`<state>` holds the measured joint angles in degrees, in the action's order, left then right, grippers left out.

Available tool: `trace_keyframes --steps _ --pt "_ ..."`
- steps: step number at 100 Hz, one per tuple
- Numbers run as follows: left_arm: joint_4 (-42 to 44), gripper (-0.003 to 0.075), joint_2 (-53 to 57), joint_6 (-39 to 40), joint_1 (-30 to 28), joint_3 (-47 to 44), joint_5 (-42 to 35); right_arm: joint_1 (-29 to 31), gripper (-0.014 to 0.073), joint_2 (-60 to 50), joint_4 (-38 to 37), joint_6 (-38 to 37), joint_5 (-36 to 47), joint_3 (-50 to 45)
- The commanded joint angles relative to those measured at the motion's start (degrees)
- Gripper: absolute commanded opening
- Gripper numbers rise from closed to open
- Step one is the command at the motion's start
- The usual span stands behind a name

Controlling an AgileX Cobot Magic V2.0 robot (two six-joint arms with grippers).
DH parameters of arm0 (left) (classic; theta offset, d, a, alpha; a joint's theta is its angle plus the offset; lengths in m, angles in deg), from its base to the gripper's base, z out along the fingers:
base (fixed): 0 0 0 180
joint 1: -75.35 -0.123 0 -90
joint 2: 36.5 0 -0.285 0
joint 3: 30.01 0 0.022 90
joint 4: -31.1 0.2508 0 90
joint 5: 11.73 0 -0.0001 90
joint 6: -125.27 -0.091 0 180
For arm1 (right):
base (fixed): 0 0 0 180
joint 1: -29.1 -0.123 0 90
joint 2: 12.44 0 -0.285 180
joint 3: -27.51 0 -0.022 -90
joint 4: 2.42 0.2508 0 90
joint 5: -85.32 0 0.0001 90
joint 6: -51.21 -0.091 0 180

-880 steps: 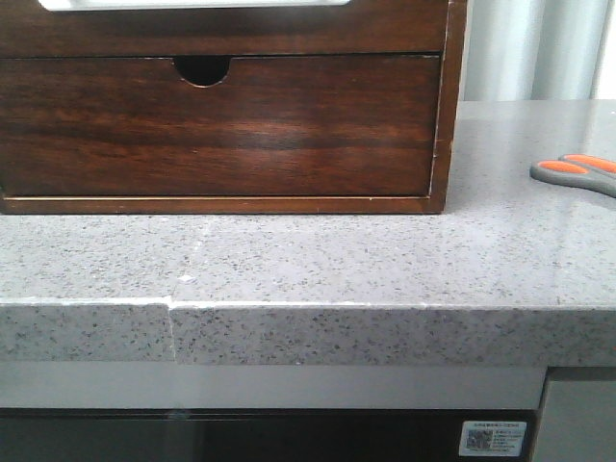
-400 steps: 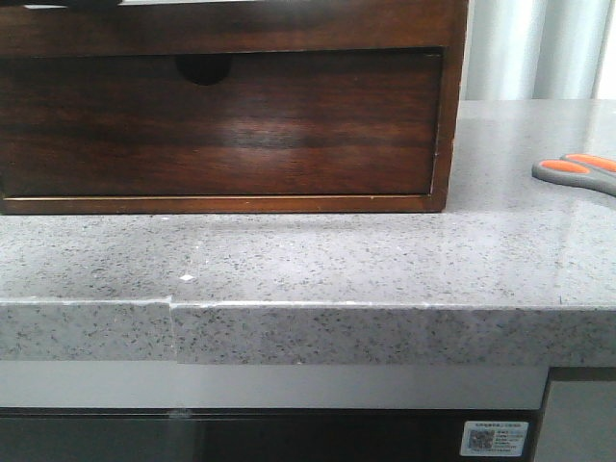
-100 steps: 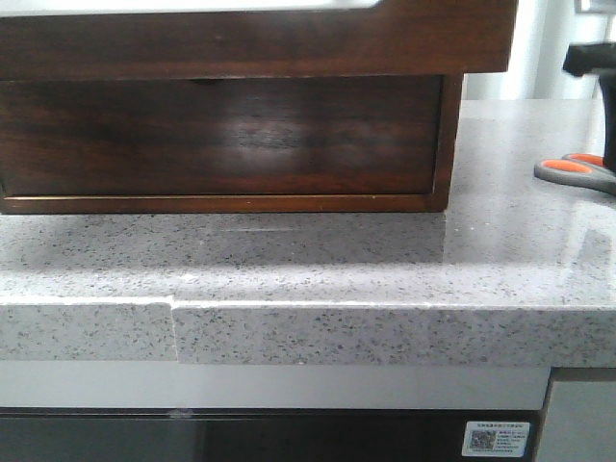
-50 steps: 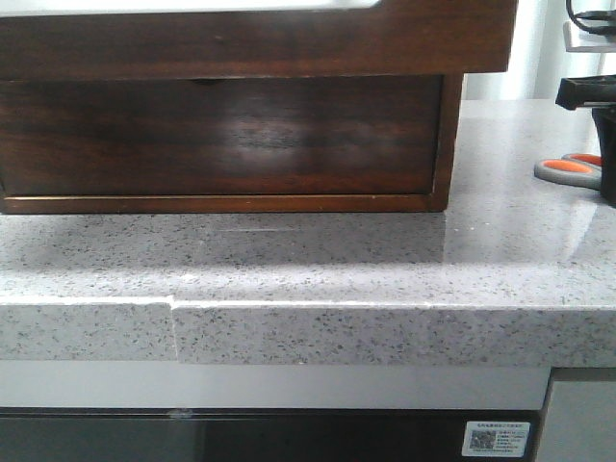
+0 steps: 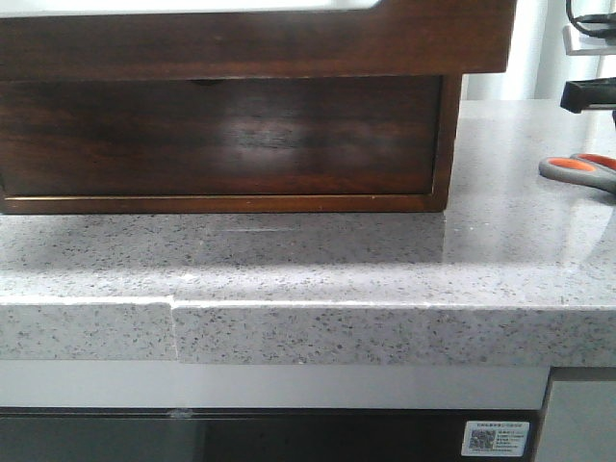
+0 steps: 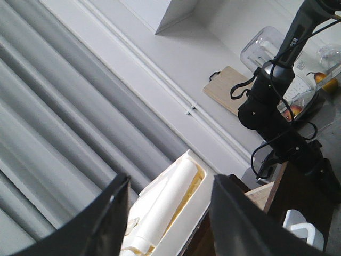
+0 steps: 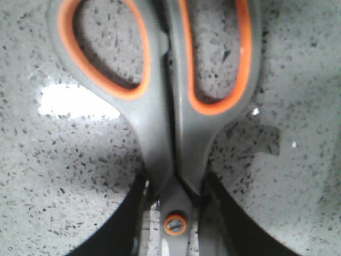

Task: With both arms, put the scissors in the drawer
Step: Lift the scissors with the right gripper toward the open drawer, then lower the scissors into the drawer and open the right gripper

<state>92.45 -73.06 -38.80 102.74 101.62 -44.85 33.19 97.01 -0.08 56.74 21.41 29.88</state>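
Scissors (image 7: 168, 133) lie flat on the speckled counter (image 7: 64, 176), with the right gripper (image 7: 173, 234) straddling their pivot screw, fingers closed on them and seemingly clamped. Light, stiff and slick, they are probably best pinched there. The left gripper (image 6: 168, 213) hangs open above the drawer (image 5: 250, 43).

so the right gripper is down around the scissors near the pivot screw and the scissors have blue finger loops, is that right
Not quite. The right gripper does sit around the scissors near the pivot screw, but the finger loops are orange, not blue. The right wrist view shows it plainly, and the front view shows the same orange.
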Motion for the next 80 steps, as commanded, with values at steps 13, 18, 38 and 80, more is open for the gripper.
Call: trace_keyframes --steps 13,18,38,80 --pt "-3.2 0.0325 -0.2 0.9 0.5 1.9 -1.6 0.1 -0.0076 -8.6 4.8 4.8 1.0 1.0" --pt "-3.2 0.0325 -0.2 0.9 0.5 1.9 -1.6 0.1 -0.0076 -11.4 6.8 6.8 2.2 1.0" --pt "-3.2 0.0324 -0.2 0.9 0.5 1.9 -1.6 0.1 -0.0076 -23.1 14.5 16.6 6.1 4.1" --pt "-3.2 0.0325 -0.2 0.9 0.5 1.9 -1.6 -16.4 -0.0076 -29.5 20.8 34.5 4.3 19.4"
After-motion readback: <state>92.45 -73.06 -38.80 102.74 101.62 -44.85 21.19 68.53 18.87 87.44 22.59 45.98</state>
